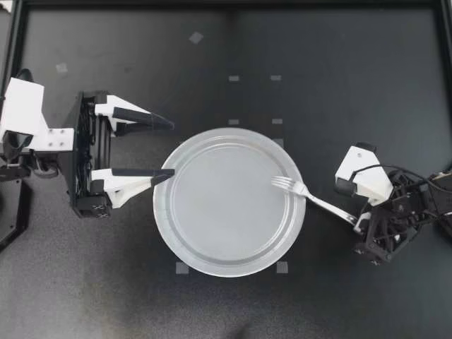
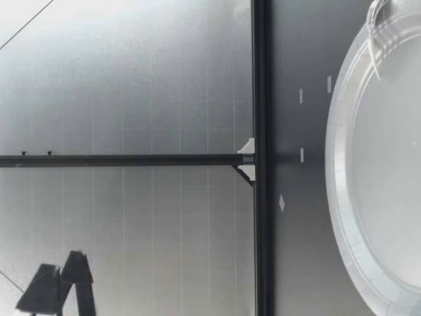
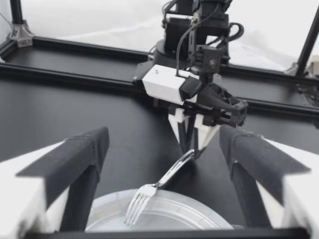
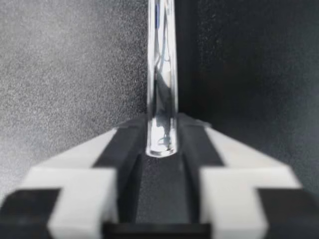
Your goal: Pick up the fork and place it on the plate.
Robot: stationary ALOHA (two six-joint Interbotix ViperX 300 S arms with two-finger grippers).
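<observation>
- Our plate point(image 1: 212, 263) lies near the middle of the table point(image 1: 339, 85), a little toward 6 o'clock in the top view.
- The fork point(image 1: 311, 196) lies across the plate's rim at about 3 o'clock. Its tines are over the plate, and its handle runs out toward 4 o'clock to our right gripper point(image 1: 357, 222).
- The right gripper's jaws are partly open around the very end of the handle. In the right wrist view the fork point(image 4: 161, 89) sits between both dark pads point(image 4: 124, 144), touched from either side.
- We cannot tell whether the tines rest on the plate or hang just above it. In the left wrist view they point(image 3: 139, 199) sit low, over the far part of the plate point(image 3: 199, 221).
- Our left gripper point(image 1: 171, 149) is at the plate's 9 o'clock, jaws spread wide and holding nothing. One fingertip point(image 1: 168, 174) reaches over the rim there, and the other is clear of the plate toward 10 o'clock.
- Small pale tape marks point(image 1: 182, 268) sit on the table close around the plate, toward 12, 5 and 7 o'clock.
- In the low view the plate point(image 2: 342, 164) is near the camera, with the tines point(image 2: 373, 46) at its edge.
</observation>
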